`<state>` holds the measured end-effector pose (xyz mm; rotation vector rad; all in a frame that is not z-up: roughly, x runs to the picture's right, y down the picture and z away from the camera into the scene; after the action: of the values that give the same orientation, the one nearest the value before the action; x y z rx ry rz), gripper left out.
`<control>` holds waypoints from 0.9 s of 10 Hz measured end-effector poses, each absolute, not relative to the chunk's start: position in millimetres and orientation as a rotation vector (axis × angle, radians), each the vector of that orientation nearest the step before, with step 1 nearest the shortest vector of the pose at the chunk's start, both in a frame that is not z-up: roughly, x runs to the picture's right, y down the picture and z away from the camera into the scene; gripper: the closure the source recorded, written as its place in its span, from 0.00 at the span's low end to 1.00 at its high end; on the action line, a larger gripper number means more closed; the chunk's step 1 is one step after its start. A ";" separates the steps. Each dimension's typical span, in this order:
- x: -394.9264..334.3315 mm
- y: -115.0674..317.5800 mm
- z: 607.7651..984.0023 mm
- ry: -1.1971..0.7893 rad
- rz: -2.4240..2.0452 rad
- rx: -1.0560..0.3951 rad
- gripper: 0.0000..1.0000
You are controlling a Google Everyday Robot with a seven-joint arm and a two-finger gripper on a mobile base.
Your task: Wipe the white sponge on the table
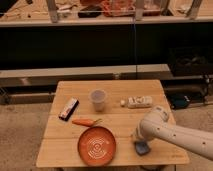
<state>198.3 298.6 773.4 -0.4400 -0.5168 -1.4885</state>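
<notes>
The white sponge (142, 148), a small blue-grey pad, lies on the light wooden table (115, 87) near its front right edge. My gripper (138, 140) comes in from the right on a white arm and points down onto the sponge. It is shut on the sponge and presses it against the tabletop. The arm hides the top of the sponge.
An orange plate (97, 145) sits at the front, just left of the sponge. An orange carrot-like object (84, 121), a clear cup (98, 99), a dark flat box (68, 108) and a white bottle lie further back. A dark shelf unit stands behind the table.
</notes>
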 end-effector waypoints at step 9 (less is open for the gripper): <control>232.7 309.7 761.9 -0.505 -1.424 -0.416 0.89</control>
<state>232.7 309.7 761.9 -0.4161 -0.5053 -1.4236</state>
